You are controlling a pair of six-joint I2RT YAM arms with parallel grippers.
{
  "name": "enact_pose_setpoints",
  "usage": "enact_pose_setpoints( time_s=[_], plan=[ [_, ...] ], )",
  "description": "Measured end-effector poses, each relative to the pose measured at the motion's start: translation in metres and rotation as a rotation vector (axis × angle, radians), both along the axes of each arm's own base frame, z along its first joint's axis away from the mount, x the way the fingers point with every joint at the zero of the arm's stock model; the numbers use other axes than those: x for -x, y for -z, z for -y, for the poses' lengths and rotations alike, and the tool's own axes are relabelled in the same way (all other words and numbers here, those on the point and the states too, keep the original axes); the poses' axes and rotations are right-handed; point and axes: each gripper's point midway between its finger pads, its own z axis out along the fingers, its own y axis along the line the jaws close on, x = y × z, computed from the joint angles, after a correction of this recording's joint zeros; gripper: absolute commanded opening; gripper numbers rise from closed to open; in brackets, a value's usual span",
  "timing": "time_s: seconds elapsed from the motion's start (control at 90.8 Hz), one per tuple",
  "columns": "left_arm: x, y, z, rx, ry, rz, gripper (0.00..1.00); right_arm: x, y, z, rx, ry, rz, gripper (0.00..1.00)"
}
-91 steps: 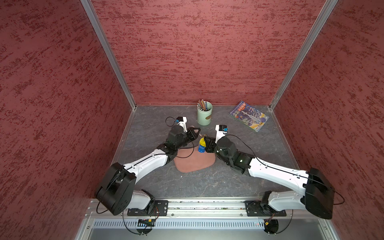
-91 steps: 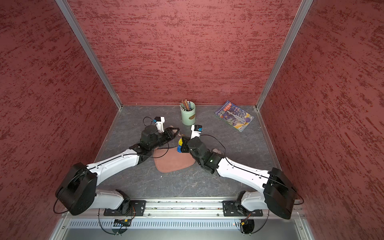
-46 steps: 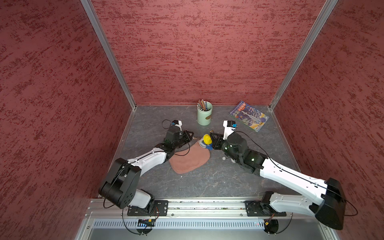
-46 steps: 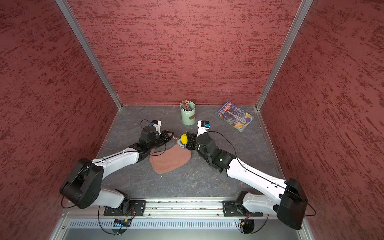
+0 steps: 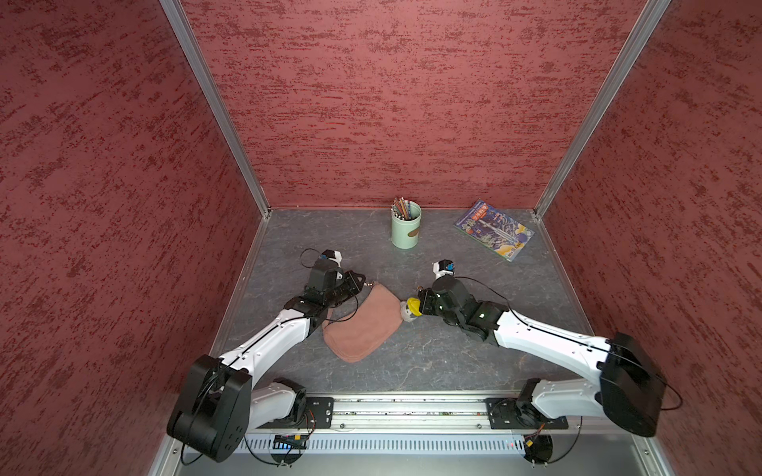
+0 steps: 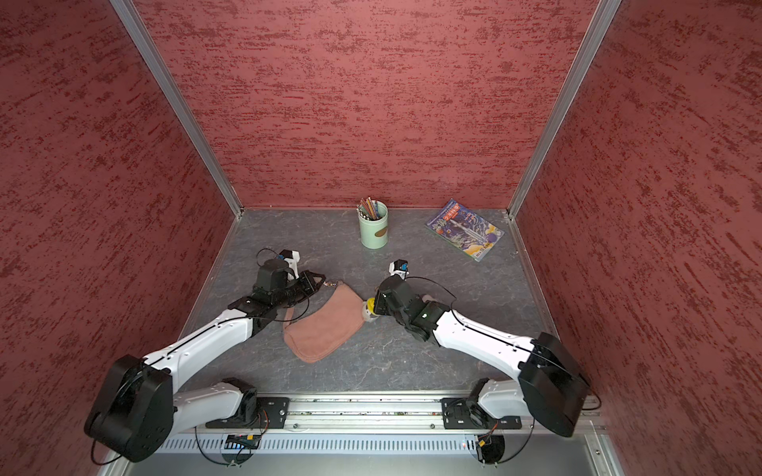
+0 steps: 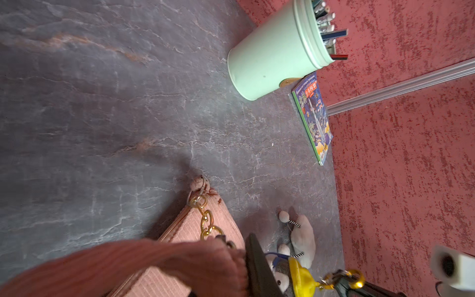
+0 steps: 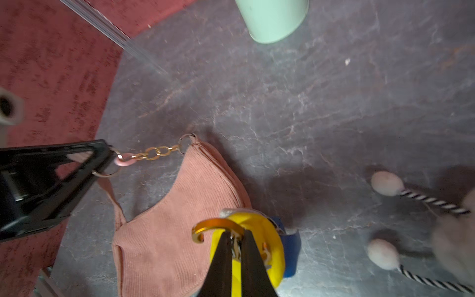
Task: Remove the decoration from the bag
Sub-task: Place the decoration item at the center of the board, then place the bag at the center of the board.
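The bag (image 5: 363,325) is laid left of the surface's middle. Its long axis is slanted from a far tip down toward the front edge. At that far tip the gold chain (image 8: 154,153) is drawn taut into the left claw (image 8: 110,156), whose jaws are closed to a narrow gap on the chain's end. The yellow-hatted plush charm (image 5: 411,306) is pressed against the bag's right flank, on the right arm's side. Its gold clasp (image 8: 205,227) is pinched in the tightly closed right claw (image 8: 235,239). The hook is seen open and empty, so it is judged freed. A pull toward the surface's right edge would be opposed by nothing.
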Motion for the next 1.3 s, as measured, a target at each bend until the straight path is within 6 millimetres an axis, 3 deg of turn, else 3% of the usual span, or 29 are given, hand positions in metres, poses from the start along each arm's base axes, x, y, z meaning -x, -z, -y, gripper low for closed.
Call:
enact_pose_setpoints(
  time_s=[0.099, 0.209, 0.507, 0.749, 0.981, 1.146, 1.3],
  plan=[
    [0.001, 0.015, 0.004, -0.008, 0.015, -0.043, 0.18, -0.021, 0.037, 0.005, 0.047, 0.03, -0.079, 0.09],
    [0.003, 0.028, 0.014, -0.02, 0.046, -0.084, 0.17, -0.048, 0.061, 0.005, 0.071, 0.051, -0.127, 0.09],
    [0.007, 0.036, 0.039, -0.044, 0.126, -0.095, 0.18, -0.107, 0.062, -0.011, 0.096, 0.036, -0.092, 0.16],
    [-0.007, 0.058, 0.069, -0.067, 0.203, -0.128, 0.17, -0.109, 0.083, -0.006, 0.191, -0.01, -0.12, 0.36],
    [-0.019, 0.066, 0.086, -0.061, 0.249, -0.137, 0.17, -0.106, 0.07, 0.005, 0.23, -0.024, -0.124, 0.47],
    [-0.032, 0.065, 0.091, -0.107, 0.262, -0.168, 0.23, -0.107, 0.038, 0.018, 0.191, 0.003, -0.092, 0.51],
    [-0.04, 0.054, 0.09, -0.169, 0.273, -0.183, 0.32, -0.095, 0.01, 0.033, 0.152, 0.021, -0.061, 0.53]
  ],
)
